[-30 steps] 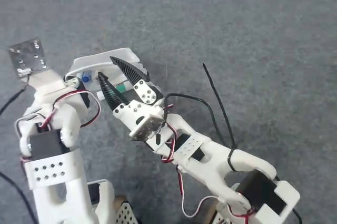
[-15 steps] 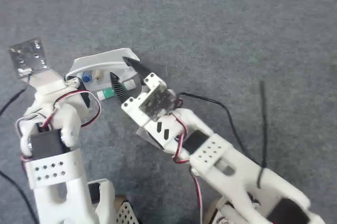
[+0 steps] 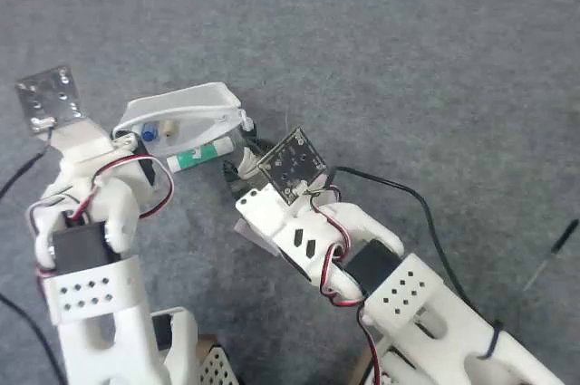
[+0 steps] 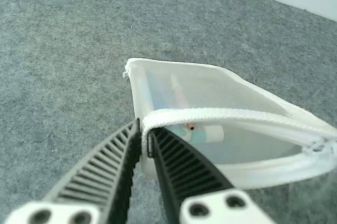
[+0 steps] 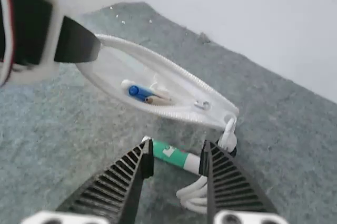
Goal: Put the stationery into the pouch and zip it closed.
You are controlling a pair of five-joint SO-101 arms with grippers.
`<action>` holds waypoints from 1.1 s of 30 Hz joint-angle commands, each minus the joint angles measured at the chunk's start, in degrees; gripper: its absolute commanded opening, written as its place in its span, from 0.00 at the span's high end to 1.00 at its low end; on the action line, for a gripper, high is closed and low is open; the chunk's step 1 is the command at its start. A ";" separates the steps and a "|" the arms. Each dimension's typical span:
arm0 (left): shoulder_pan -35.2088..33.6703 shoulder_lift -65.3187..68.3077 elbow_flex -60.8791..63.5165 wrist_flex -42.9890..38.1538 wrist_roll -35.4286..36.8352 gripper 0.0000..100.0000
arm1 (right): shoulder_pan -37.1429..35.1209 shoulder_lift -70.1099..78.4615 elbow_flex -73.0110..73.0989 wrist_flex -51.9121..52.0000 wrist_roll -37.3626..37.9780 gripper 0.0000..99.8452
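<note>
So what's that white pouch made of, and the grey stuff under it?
Pouch: seemingly thin white mesh fabric, see-through, since the stationery inside shows through its wall; the zipper teeth look like plastic. Grey surface: probably felt or short carpet, matte and fuzzy.

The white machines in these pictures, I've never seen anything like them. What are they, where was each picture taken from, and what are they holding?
They are two small robot arms on a grey mat. One picture looks down from above; the other two come from cameras on each arm's wrist. The left claw pinches the rim of a white mesh pouch, holding it open. A blue-tipped pen lies inside. The right claw is open over a green and white stick lying on the mat beside the pouch, not gripping it.
</note>
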 commanded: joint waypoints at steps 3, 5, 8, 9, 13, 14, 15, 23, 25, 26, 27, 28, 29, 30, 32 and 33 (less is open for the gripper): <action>-5.27 0.79 -0.66 -1.49 -0.70 0.99 | 0.57 -2.33 -0.53 3.91 -0.79 0.87; -7.03 0.79 -0.66 -1.93 -0.62 0.99 | -0.40 -2.24 -0.53 5.23 -0.79 0.87; -9.23 0.79 -0.57 -2.73 -0.35 0.99 | -2.24 -2.24 -0.53 7.69 -0.70 0.86; -9.76 0.79 -0.57 -2.73 0.62 0.99 | -2.68 -2.24 -0.53 8.22 -0.70 0.86; -11.96 0.79 -0.66 -2.73 1.85 0.99 | -3.30 -2.24 -0.53 9.98 -0.62 0.86; -12.22 0.79 -0.66 -2.73 1.85 0.99 | -3.30 -2.24 -0.53 10.07 -0.62 0.86; -12.40 0.79 -0.66 -2.73 1.85 0.99 | -3.30 -2.24 -0.53 10.07 -0.62 0.87; -15.21 0.79 -0.66 -3.96 1.85 0.99 | -3.38 1.80 -0.88 9.89 -0.62 0.86; -15.30 0.79 -0.66 -3.96 1.85 0.99 | -4.00 5.05 -1.67 9.54 -0.79 0.86; -15.30 0.79 -0.66 -3.96 1.85 0.99 | -4.35 6.73 -2.55 9.98 -0.79 0.86; -15.30 0.79 -0.66 -3.96 1.85 0.99 | -4.53 8.22 -3.25 10.07 -0.79 0.87; -15.30 0.79 -0.66 -3.96 1.85 0.99 | -4.79 9.45 -3.69 10.07 -0.79 0.87; -15.30 0.79 -0.66 -3.96 1.85 0.99 | -4.88 10.68 -4.13 10.07 -0.79 0.87; -15.30 0.79 -0.66 -3.96 1.85 0.99 | -4.88 11.74 -4.22 9.89 -0.79 0.87; -15.30 0.79 -0.66 -3.96 1.85 0.99 | -4.88 14.20 -5.01 9.98 -0.88 0.87; -15.30 0.79 -0.66 -3.96 1.85 0.99 | -4.88 15.16 -5.27 9.98 -0.88 0.87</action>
